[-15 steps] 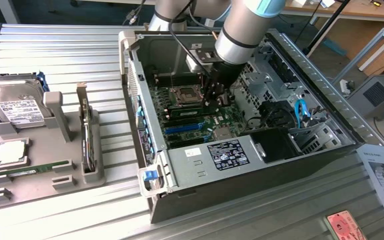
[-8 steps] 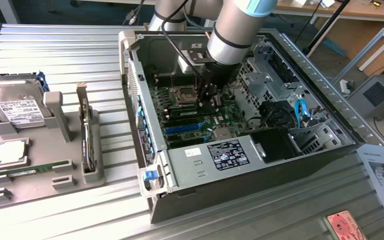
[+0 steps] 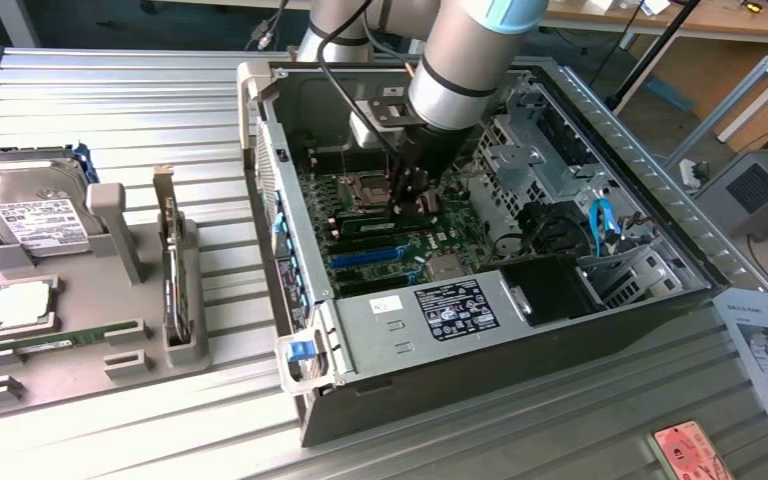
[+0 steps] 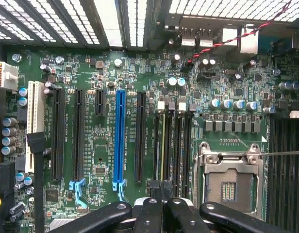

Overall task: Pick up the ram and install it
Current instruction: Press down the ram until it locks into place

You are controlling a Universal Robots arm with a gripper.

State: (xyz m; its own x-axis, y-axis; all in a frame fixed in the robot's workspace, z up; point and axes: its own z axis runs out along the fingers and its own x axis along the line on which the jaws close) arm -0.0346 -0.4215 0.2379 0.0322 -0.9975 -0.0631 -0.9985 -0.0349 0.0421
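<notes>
Green board fills my view — my gripper (image 4: 161,206), fingers together and seemingly on nothing, hovers at the memory slots (image 4: 173,145); the ram (image 3: 57,341) sits in the tray (image 3: 204,355).

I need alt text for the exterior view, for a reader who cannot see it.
A robot arm reaches down into an open computer case, its shut gripper just above the motherboard. On a grey tray at the exterior view's left lie a ram, a hard drive and a processor.
</notes>
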